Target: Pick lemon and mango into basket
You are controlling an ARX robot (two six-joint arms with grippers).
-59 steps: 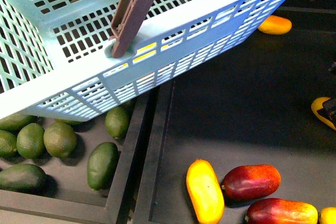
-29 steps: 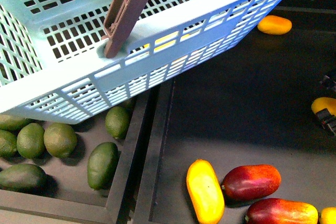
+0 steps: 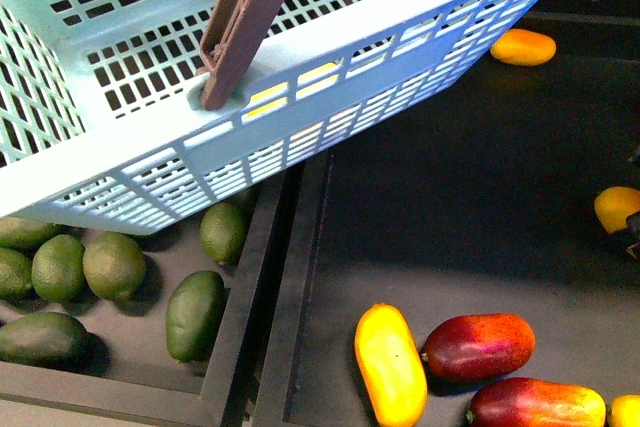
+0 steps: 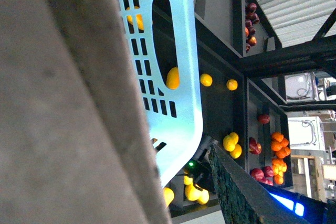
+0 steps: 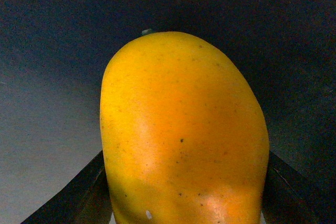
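Front view: matte black tray [image 3: 450, 197] below tilted basket [image 3: 120, 162].

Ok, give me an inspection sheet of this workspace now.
Surface: black trays.
Job's things: basket tilted above the trays; yellow fruit shows through its slots, kind unclear; mango fills the right wrist view.
Clutter: avocados, red mangoes, other yellow mangoes.
Tools: right tool straddles the mango, clamping unclear; left tool blurred, state unclear.
Cables: nothing seen.
Surroundings: shelves holding red and orange fruit.
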